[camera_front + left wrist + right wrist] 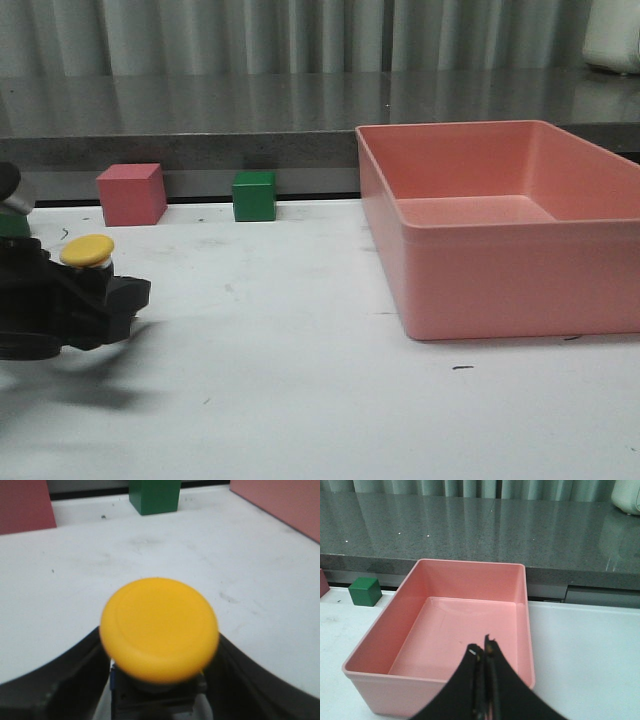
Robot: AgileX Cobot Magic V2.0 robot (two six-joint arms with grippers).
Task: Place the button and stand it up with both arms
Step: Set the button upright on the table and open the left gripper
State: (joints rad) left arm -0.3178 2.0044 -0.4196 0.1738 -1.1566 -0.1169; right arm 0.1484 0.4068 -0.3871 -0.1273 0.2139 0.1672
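The button (88, 252) has a round yellow cap and a black body. It sits between the fingers of my left gripper (100, 295) at the left edge of the front view, low over the white table (300, 380). In the left wrist view the yellow cap (159, 629) fills the middle, with a black finger (60, 680) close on each side of the body. My right gripper (482, 652) is shut and empty, above the near wall of the pink bin (460, 625). The right arm does not show in the front view.
A large pink bin (500, 270) stands on the right half of the table. A pink cube (131, 194) and a green cube (254, 195) stand at the table's back edge, before a grey counter (300, 110). The green cube also shows in both wrist views (155, 495) (365, 591).
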